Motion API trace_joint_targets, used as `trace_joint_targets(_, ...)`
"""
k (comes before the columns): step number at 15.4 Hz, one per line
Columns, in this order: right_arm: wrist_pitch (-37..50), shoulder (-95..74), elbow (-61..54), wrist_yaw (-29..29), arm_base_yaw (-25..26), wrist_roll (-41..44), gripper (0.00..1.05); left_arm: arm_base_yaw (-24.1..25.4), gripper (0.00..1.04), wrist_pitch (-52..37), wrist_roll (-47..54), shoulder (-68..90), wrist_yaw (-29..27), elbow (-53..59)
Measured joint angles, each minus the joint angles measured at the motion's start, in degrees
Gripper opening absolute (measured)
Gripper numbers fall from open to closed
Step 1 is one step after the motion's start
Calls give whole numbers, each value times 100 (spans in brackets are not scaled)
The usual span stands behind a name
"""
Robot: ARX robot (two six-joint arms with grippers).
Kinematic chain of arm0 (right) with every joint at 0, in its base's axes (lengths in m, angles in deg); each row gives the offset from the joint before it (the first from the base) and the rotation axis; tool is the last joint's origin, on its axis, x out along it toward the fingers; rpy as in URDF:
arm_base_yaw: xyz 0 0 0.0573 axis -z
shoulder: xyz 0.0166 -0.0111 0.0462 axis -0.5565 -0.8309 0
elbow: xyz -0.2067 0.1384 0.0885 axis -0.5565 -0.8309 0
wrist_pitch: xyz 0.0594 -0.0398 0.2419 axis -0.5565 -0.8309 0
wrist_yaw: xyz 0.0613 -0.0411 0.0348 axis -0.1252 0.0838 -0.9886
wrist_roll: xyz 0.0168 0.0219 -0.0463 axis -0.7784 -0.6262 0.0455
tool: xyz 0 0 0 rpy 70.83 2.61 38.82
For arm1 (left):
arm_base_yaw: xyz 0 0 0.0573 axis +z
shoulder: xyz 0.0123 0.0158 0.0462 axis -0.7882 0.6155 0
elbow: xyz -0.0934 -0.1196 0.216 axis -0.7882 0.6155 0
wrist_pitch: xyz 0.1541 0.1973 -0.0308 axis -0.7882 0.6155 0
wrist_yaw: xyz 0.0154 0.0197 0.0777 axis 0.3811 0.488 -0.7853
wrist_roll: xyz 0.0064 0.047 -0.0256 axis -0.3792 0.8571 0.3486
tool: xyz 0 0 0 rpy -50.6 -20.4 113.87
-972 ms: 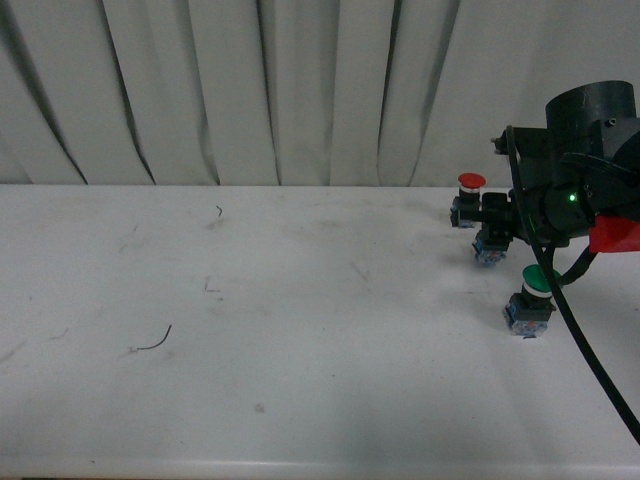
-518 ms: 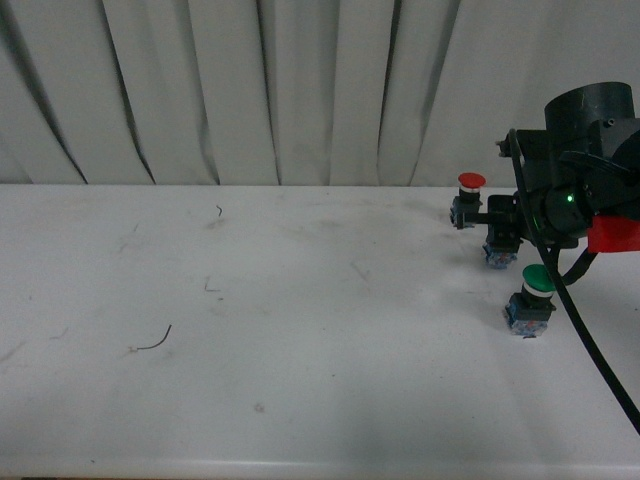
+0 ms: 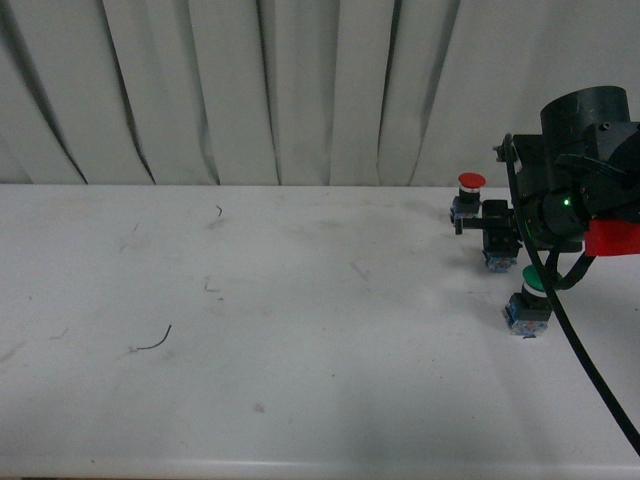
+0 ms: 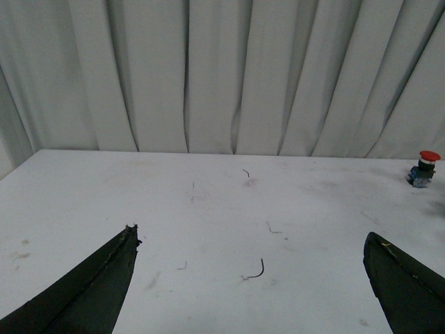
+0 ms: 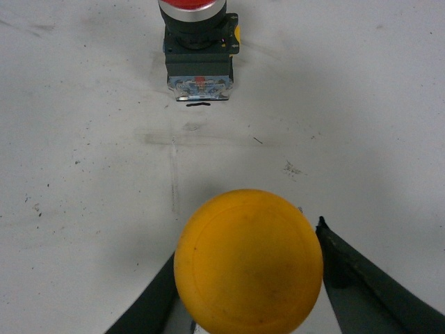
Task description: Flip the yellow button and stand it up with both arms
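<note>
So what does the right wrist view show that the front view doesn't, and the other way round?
Only the right wrist view shows the yellow button cap, sitting between the right gripper fingers. Only the front view shows the green button, the curtain and the loose wire. Both show the red button and the white table.

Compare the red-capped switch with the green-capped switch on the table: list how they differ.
The red switch has a red cap; the green switch has a green one. The red switch stands farther back, by the curtain; the green switch sits nearer the camera. The green switch looks bulkier. Both stand cap-up on the white table, untouched by the right gripper.
</note>
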Motion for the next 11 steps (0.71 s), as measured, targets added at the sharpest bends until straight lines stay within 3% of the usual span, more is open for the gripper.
trace_joint_targets(3, -7, 0, 0, 4, 2, 0, 78, 0, 98, 0, 0, 0, 0, 0)
trace_joint_targets(5, -7, 0, 4, 4, 2, -2, 86, 0, 98, 0, 0, 0, 0, 0)
trace_joint_targets(6, -7, 0, 7, 2, 2, -2, 97, 0, 98, 0, 0, 0, 0, 0)
trace_joint_targets(11, 380, 398, -435, -376, 9, -46, 98, 0, 98, 0, 0, 0, 0, 0)
